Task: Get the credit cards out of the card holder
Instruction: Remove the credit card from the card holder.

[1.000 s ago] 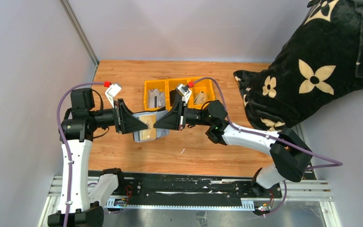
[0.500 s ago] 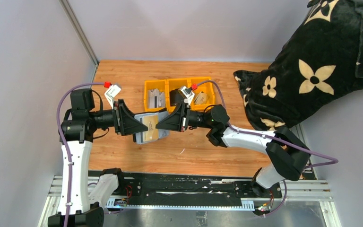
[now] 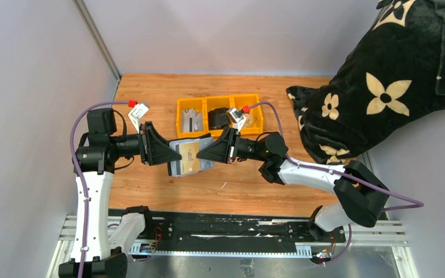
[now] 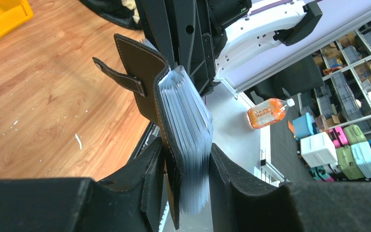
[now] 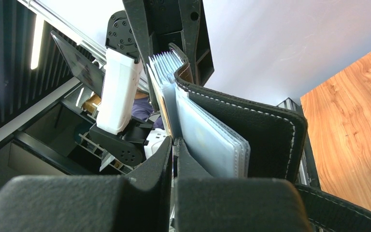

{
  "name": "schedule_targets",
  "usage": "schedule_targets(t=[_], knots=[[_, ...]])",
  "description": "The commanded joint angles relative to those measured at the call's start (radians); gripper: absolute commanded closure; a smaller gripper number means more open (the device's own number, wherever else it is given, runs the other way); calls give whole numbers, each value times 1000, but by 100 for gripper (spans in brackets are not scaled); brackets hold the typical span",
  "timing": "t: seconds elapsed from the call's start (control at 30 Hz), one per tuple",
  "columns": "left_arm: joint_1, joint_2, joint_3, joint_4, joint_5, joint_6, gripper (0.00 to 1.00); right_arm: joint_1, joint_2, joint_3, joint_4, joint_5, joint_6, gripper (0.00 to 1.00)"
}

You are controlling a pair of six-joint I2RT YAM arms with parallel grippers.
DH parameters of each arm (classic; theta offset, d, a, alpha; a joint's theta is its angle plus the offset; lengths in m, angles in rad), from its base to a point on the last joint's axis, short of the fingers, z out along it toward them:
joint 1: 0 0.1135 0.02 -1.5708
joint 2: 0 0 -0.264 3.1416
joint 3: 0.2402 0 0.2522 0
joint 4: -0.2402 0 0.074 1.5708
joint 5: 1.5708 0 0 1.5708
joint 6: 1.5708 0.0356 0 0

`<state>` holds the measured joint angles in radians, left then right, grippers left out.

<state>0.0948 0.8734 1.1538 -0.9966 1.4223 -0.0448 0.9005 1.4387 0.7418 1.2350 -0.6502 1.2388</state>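
Above table (image 3: 150, 92), card holder (image 3: 185, 155) lengthwise left-right

— Where are the cameras?
— One sits high behind both arms, looking down. One sits on each wrist, looking closely along its claw.
— What overlaps?
— The card holder (image 3: 188, 157), between left claw (image 3: 171, 156) and right claw (image 3: 200, 155).

The right gripper (image 5: 173, 142), jaws pressed together, meets the clear sleeves (image 5: 212, 140) of the open card holder (image 5: 270, 140).
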Motion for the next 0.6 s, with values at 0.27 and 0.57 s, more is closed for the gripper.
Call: schedule_targets(t=[0.27,0.57], knots=[[-5,-4,25,2,90,-32,83,-23,-44,-84,69,104,-5,100],[-5,1,27,2,84,-29,86,6,-5,-10,90,29,27,87]])
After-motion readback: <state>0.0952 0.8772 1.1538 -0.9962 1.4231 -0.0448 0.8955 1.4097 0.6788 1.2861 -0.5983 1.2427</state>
